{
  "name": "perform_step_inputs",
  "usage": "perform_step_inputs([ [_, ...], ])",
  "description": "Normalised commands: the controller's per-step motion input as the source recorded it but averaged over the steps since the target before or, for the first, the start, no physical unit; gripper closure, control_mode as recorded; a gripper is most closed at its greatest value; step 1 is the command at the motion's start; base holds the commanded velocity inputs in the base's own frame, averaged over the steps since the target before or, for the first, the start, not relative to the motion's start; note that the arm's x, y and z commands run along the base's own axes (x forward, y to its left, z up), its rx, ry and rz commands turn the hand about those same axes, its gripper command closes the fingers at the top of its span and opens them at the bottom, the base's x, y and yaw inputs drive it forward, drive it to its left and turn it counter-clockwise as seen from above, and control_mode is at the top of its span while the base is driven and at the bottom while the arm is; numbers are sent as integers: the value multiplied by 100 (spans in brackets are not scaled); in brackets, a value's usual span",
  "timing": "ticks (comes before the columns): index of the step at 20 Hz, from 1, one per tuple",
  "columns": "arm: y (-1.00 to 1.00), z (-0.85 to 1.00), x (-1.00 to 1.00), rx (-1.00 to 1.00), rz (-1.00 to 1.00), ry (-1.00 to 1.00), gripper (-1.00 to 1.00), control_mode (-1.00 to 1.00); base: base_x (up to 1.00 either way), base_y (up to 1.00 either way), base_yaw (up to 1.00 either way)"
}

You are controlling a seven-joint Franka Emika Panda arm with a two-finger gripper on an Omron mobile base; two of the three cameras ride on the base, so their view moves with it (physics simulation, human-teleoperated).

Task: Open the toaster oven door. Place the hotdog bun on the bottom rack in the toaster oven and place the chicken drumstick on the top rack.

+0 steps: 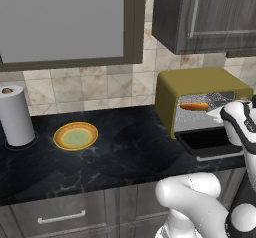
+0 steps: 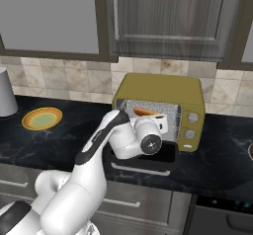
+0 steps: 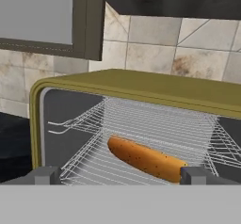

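Observation:
The mustard-yellow toaster oven (image 1: 200, 79) (image 2: 158, 88) (image 3: 141, 84) stands on the black counter. Its door (image 1: 210, 144) (image 2: 169, 156) is folded down flat in front. The orange-tan hotdog bun (image 1: 194, 106) (image 2: 144, 112) (image 3: 146, 158) lies on a wire rack inside the oven; I cannot tell which level. My gripper (image 3: 120, 176) is open and holds nothing. It hovers just in front of the oven mouth, above the lowered door, with its fingertips (image 3: 47, 175) either side of the bun in the hand view. The chicken drumstick is out of view.
A yellow plate (image 1: 75, 135) (image 2: 42, 118) sits on the counter left of the oven. A paper towel roll (image 1: 16, 116) (image 2: 6, 93) stands further left. Dark wall cabinets (image 1: 200, 12) hang close above the oven. My arm reaches over the counter's front edge.

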Motion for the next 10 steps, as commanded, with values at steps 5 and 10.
perform_step_inputs([
  [5,-18,-10,24,0,4,-13,-100,-100,0,0,0],
  [10,-15,-1,21,0,7,-15,-100,-100,0,0,0],
])
